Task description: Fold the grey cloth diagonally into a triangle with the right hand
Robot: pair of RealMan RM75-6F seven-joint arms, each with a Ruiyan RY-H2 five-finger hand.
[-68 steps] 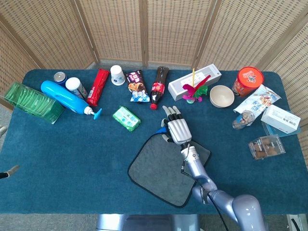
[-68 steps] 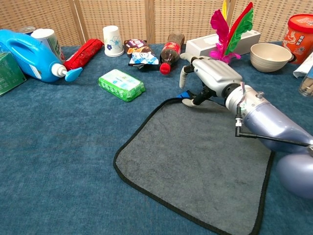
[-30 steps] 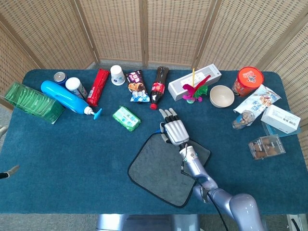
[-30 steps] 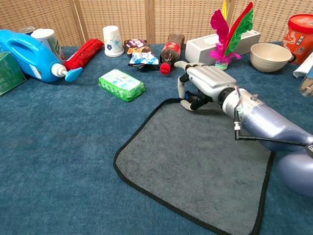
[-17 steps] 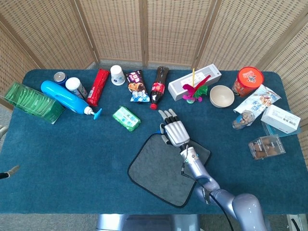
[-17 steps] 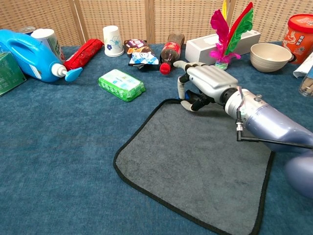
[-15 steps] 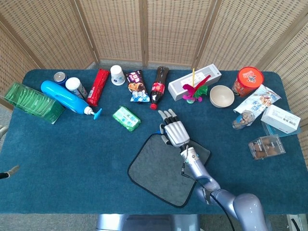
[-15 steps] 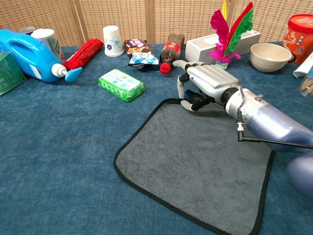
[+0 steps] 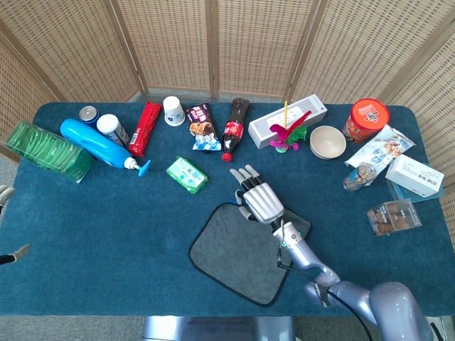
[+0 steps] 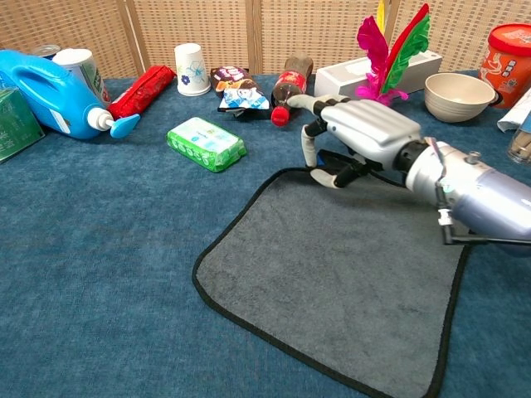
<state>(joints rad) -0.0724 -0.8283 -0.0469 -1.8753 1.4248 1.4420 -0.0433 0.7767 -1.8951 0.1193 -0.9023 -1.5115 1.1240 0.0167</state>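
- The right hand (image 10: 358,133) hovers over the far corner of the grey cloth (image 10: 332,278), fingers curled downward with the tips (image 10: 319,176) at or just above the black-trimmed edge. From where I stand I cannot tell whether it has actually pinched the fabric; the corner already looks lifted.
- The risk I see: if the fingertips close on the table's blue cover (image 10: 99,249) instead of the hem, the hand would come up with nothing, or drag the whole cloth rather than peel the corner.
- Another worry is a thin pinch on the trim alone. The corner could slip out partway through the fold and leave a crooked flap instead of a triangle.
- Just beyond the fingers lies a cola bottle (image 10: 290,85), and a feathered shuttlecock (image 10: 390,46) stands behind the hand near the white box (image 10: 353,75). A high or wide swing could knock either one.
- The left hand is well away from the cloth, so nothing pins the near side; the cloth may slide as it is pulled.
- The cloth itself lies flat except for the turned-up far corner, spread out beneath and toward the robot from the hand, turned like a diamond in the head view (image 9: 242,256). It is grey, soft-looking, with a dark border all round and no creases I can see.
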